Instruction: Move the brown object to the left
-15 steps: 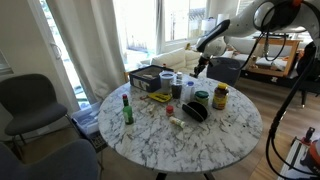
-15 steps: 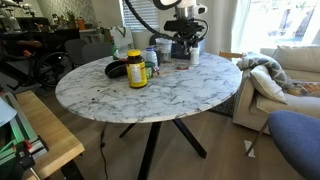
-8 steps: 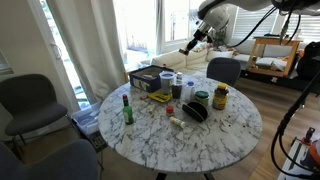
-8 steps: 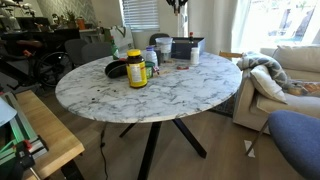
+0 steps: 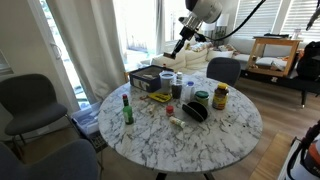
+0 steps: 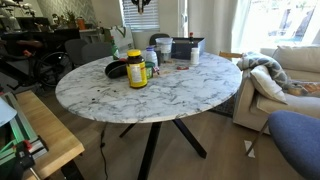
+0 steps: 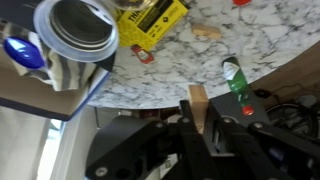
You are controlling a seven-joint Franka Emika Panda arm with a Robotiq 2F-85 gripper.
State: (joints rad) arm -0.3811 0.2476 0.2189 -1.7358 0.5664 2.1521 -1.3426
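Observation:
My gripper is shut on a small brown wooden block, which stands upright between the two black fingers in the wrist view. In an exterior view the gripper hangs high above the far side of the round marble table, well clear of everything on it. In an exterior view only the gripper's lower end shows at the top edge. The block is just visible at the fingertips in one exterior view. A second small tan piece lies on the marble.
On the table stand a green bottle, a yellow-lidded jar, a black object, a yellow box, a metal can and a dark box. Chairs stand around the table.
The arm has risen from table height by the cans to high above the table and has swung sideways across the far side, leaving most of one exterior view.

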